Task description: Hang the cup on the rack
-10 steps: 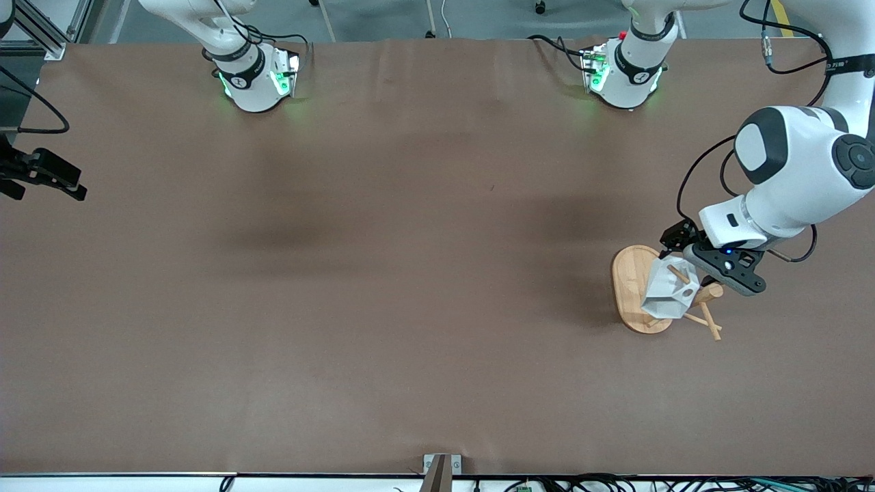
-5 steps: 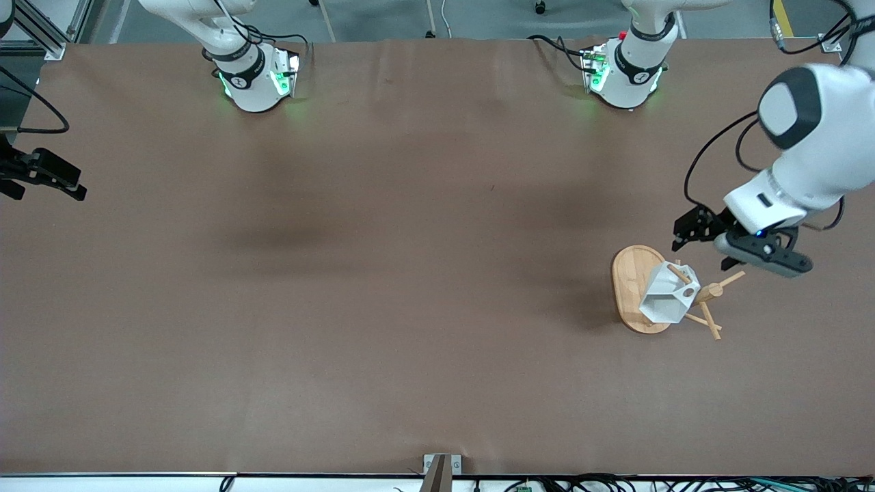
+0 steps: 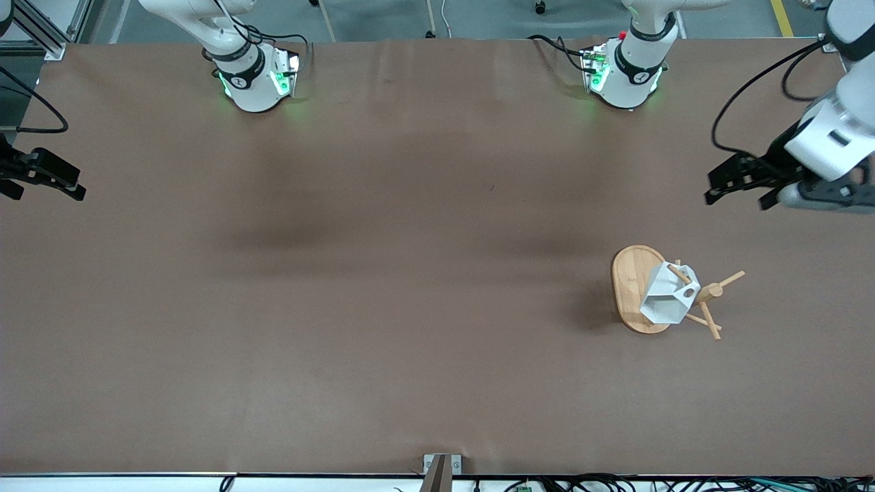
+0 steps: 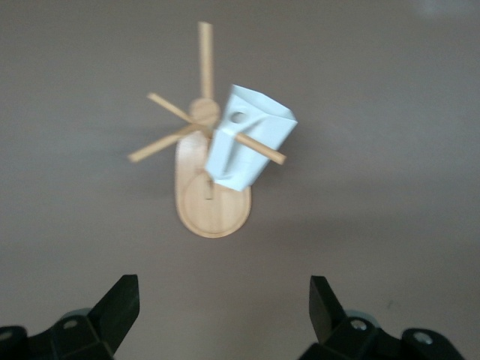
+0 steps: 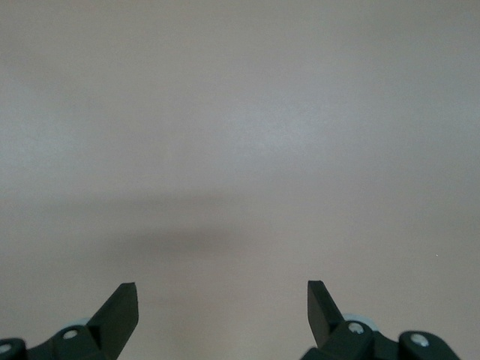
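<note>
One cup (image 3: 668,298) on rack (image 3: 632,287) peg | left gripper (image 3: 742,184) wide, empty, over bare table; right gripper (image 3: 42,179) wide, waiting | I'd retreat clear of pegs.

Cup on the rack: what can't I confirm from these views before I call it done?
- Cup on rack: the left wrist view is blurred, so how far the peg passes through the handle hole is unclear.
- Rack post: front view, cup covers its lower part.
- Left gripper, open, above the table: front view, arm cut off by the edge.
- Right gripper, open, waiting: same.
</note>
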Motion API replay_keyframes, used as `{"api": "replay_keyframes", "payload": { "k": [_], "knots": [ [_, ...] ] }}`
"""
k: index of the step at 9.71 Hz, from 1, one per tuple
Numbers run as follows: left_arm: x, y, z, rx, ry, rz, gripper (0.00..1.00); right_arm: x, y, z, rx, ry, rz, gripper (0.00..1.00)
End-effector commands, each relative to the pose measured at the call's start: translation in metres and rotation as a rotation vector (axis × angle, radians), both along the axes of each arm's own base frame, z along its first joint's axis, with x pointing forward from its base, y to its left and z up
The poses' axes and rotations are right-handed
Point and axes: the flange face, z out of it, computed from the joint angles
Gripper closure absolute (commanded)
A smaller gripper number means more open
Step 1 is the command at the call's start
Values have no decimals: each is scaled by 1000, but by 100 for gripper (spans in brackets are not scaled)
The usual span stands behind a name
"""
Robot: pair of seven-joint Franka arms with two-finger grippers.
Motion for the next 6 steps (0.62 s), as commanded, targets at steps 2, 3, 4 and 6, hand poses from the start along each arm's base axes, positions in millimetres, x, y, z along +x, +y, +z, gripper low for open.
{"api": "replay_keyframes", "payload": {
  "k": [2, 3, 4, 6],
  "knots": [
    [-13, -9, 38, 144, 69, -12, 0, 3, -1, 4, 7, -13, -3, 0],
    [-17, -22, 50, 169, 61, -29, 0, 3, 1, 4, 9, -10, 0, 0],
    [-21, -22, 57, 165, 70, -23, 0, 2, 2, 4, 24, -11, 0, 0],
    [-29, -20, 64, 149, 61, 1, 0, 3, 3, 3, 26, -10, 1, 0]
  ]
}}
